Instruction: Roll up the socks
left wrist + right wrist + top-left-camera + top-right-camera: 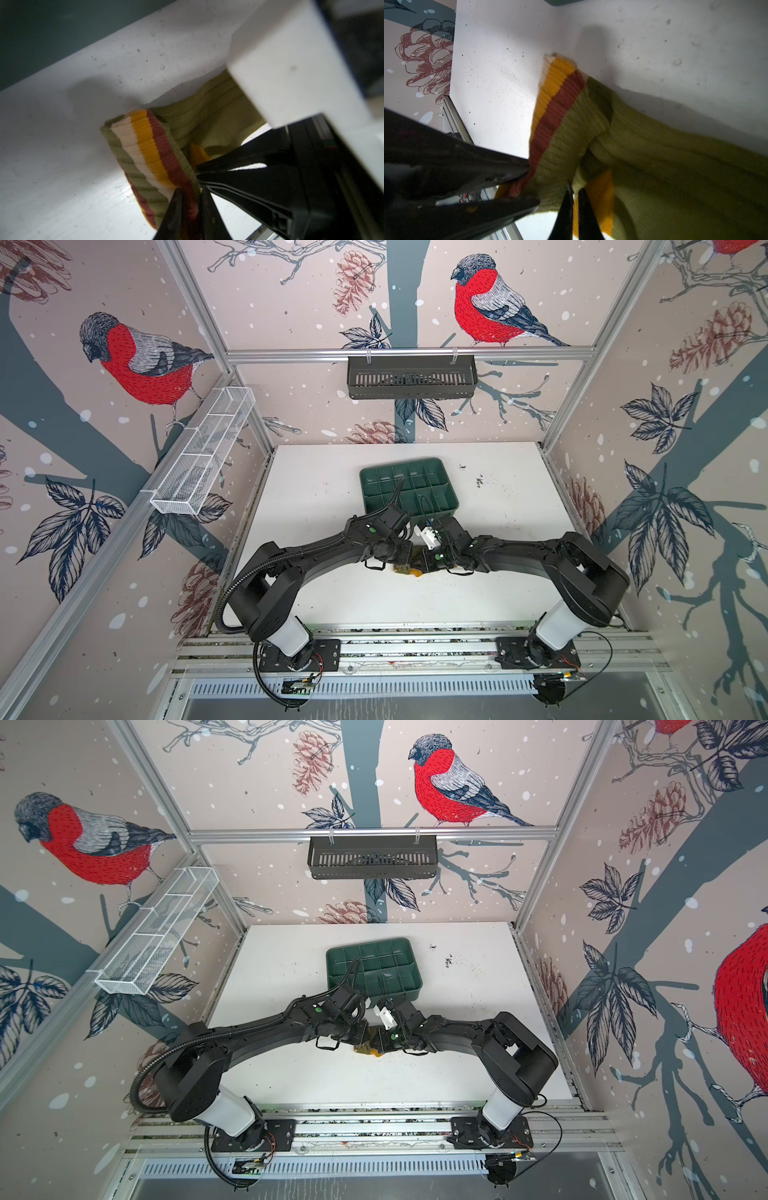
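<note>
The socks (409,571) (367,1051) lie bunched at the table's middle, mostly hidden under both grippers in both top views. In the left wrist view the olive knit with its cream, orange and brown cuff stripes (149,149) rises off the white table. My left gripper (191,199) (406,560) is shut on that striped cuff. In the right wrist view my right gripper (575,199) (422,566) is shut on a thin fold of olive and orange knit (600,199). The left gripper's fingers (500,172) pinch the brown stripe close beside it. The two grippers almost touch.
A green compartment tray (432,485) (395,965) sits just behind the grippers. A black slotted basket (411,377) hangs on the back rail and a white mesh basket (203,452) on the left wall. Aluminium rails (415,649) run along the front edge.
</note>
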You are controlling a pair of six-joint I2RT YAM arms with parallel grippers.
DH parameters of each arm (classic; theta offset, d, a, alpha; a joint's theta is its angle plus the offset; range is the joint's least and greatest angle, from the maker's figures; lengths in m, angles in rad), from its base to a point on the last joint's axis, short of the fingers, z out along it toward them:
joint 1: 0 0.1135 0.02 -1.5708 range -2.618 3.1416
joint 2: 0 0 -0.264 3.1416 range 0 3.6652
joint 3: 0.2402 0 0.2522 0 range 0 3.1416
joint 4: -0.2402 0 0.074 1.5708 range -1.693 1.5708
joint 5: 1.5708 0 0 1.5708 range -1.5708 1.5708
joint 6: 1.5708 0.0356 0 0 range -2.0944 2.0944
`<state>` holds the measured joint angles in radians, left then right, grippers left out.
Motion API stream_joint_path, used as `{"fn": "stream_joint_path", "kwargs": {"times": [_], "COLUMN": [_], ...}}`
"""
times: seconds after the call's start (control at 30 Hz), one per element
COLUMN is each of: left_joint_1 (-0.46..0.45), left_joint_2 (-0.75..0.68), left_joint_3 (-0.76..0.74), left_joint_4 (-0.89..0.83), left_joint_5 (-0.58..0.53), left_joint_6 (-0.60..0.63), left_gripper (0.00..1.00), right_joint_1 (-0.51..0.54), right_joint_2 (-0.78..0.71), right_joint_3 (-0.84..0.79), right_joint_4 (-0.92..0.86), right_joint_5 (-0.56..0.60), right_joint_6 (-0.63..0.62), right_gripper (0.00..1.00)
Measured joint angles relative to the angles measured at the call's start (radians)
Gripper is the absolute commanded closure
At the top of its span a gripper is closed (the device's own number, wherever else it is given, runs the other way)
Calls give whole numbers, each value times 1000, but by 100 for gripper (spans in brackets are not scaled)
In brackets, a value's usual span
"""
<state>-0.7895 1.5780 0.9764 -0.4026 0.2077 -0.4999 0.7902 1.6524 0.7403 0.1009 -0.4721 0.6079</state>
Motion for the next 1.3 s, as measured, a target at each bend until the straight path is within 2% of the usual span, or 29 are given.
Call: {"fn": "stream_joint_path", "kwargs": {"times": [0.3, 0.63, 1.03, 1.3], "left_joint_1": [0, 0, -33, -41], "left_joint_2": [7, 25, 85, 124], "left_joint_3": [5, 5, 45, 49], "left_joint_4": [2, 15, 32, 35], "left_joint_5": [23, 41, 79, 85], "left_joint_6": [2, 3, 12, 27], "left_gripper": [81, 81, 81, 80], "right_joint_1": [6, -90, -121, -124], "right_joint_2": [29, -127, -53, -56], "right_joint_3": [-13, -50, -56, -53], "right_joint_4": [56, -66, -56, -42], "right_joint_5": [-64, -19, 10, 10], "right_joint_6": [42, -11, -13, -13], "right_gripper": [89, 88, 89, 88]}}
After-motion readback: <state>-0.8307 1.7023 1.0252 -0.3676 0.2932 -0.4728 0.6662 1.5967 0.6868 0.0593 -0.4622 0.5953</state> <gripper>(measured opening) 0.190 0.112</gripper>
